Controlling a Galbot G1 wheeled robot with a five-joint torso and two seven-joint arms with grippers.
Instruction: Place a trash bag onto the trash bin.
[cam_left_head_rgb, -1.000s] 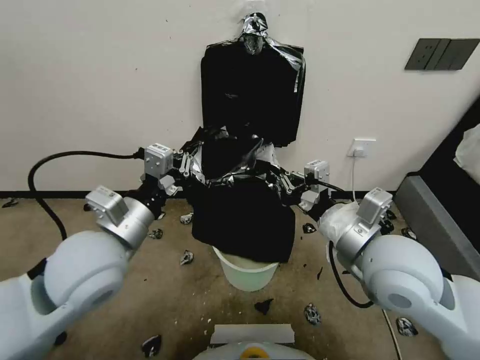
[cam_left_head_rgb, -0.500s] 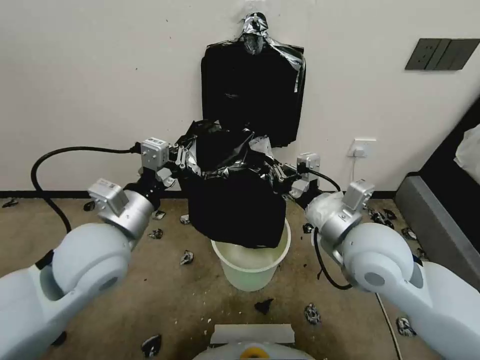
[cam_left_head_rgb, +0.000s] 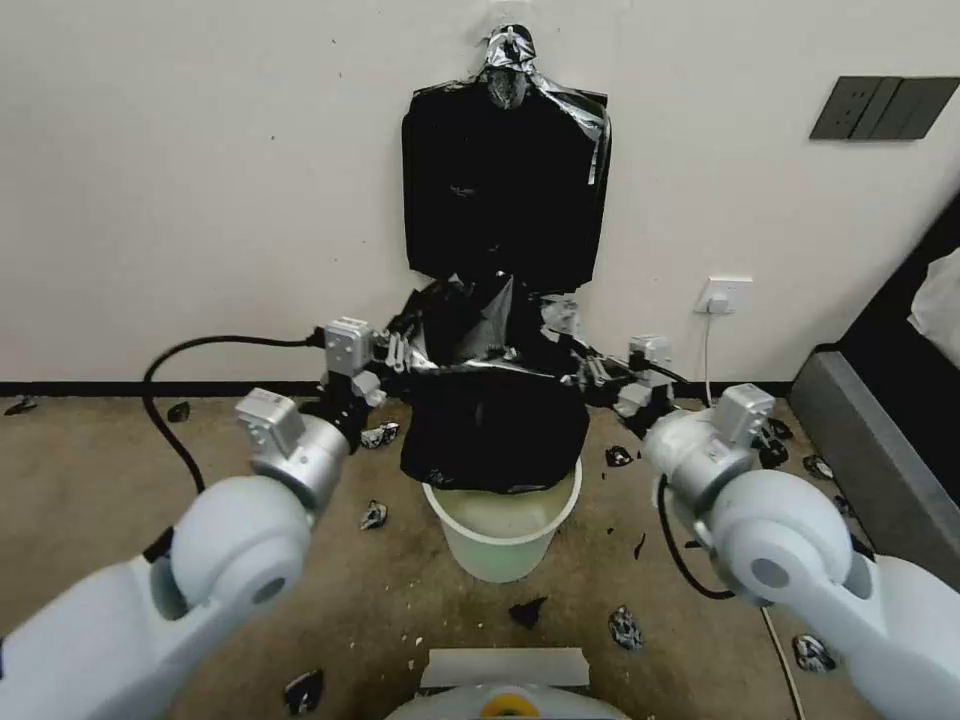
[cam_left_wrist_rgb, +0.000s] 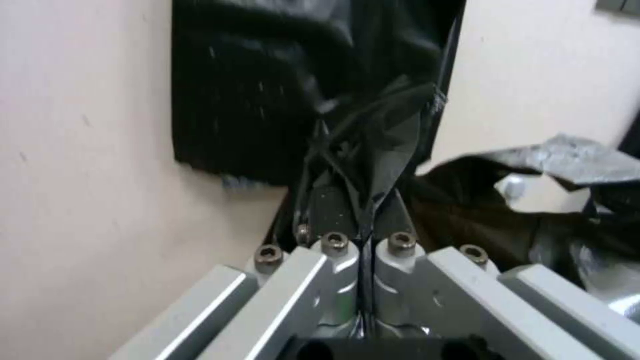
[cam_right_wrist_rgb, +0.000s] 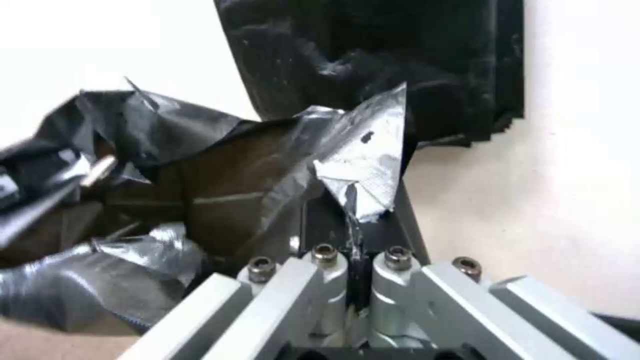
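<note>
Head view, one trash bag (cam_left_head_rgb: 492, 425) above one trash bin (cam_left_head_rgb: 500, 535), left gripper (cam_left_head_rgb: 402, 352), right gripper (cam_left_head_rgb: 588, 371) each pinching it

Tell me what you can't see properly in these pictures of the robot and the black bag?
- Head view: the trash bin's far rim, hidden behind the hanging trash bag.
- Head view: the tips of the left gripper and right gripper, buried in bag folds.
- Head view: how far the bag's bottom reaches into the bin, which cannot be told.
- Left wrist view: the bundle of bags on the wall, blurred.
</note>
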